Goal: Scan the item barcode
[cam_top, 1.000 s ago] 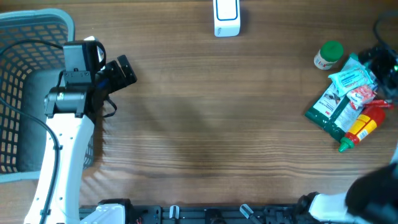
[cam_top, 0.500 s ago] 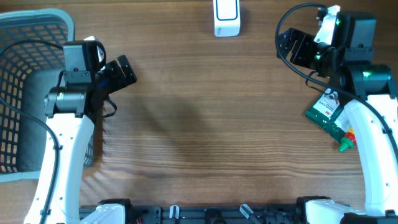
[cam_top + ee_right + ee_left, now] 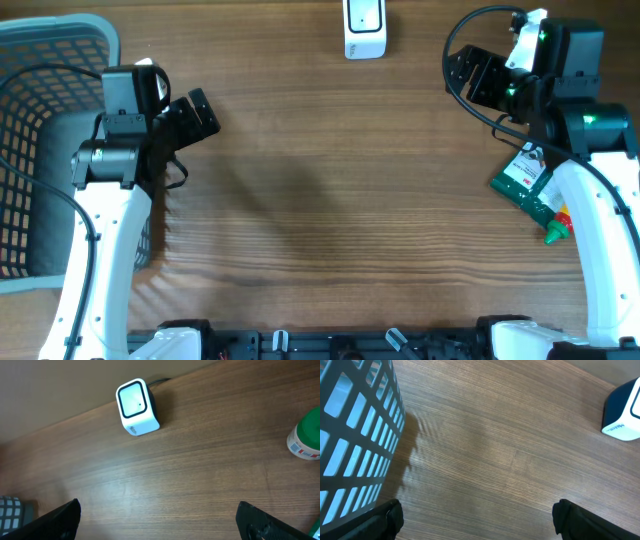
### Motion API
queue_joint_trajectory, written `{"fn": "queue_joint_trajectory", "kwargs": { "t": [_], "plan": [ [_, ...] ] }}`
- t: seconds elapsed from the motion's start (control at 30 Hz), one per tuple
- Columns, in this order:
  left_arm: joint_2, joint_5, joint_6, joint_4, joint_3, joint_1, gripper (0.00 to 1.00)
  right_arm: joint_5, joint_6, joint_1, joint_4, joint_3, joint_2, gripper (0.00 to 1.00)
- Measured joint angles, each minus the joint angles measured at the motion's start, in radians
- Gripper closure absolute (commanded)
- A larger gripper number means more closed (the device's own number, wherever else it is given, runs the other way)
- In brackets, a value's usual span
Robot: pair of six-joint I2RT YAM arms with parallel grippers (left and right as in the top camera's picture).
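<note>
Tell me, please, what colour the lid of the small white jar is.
Green lid, clearest in the right wrist view.

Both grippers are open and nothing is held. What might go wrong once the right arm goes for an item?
1. The green packet and the squeeze bottle lie together, partly hidden under the right arm; the open right gripper may drag both.
2. The green-capped jar could get knocked over in passing.
3. No barcode shows, so an item may face the scanner wrongly.
</note>
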Motion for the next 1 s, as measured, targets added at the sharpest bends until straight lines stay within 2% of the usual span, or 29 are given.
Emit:
{"fn": "queue_joint_trajectory", "kwargs": {
  "t": [0.3,0.43,0.53,0.83,1.0],
  "plan": [
    [-0.037,-0.016,0.0,-0.023,-0.001,0.0,0.0,0.0,0.0,0.0,0.0,0.0,0.0,0.0],
    [-0.166,-0.025,0.0,-0.037,-0.002,0.0,0.0,0.0,0.0,0.0,0.0,0.0,0.0,0.0],
    [-0.335,-0.038,0.0,-0.055,-0.003,0.0,0.0,0.0,0.0,0.0,0.0,0.0,0.0,0.0],
    [-0.745,-0.058,0.0,-0.281,-0.002,0.022,0.0,0.005,0.0,0.0,0.0,0.0,0.0,0.0],
    [-0.846,-0.059,0.0,-0.386,-0.005,0.023,0.0,0.007,0.0,0.0,-0.001,0.0,0.0,0.0]
  ]
}}
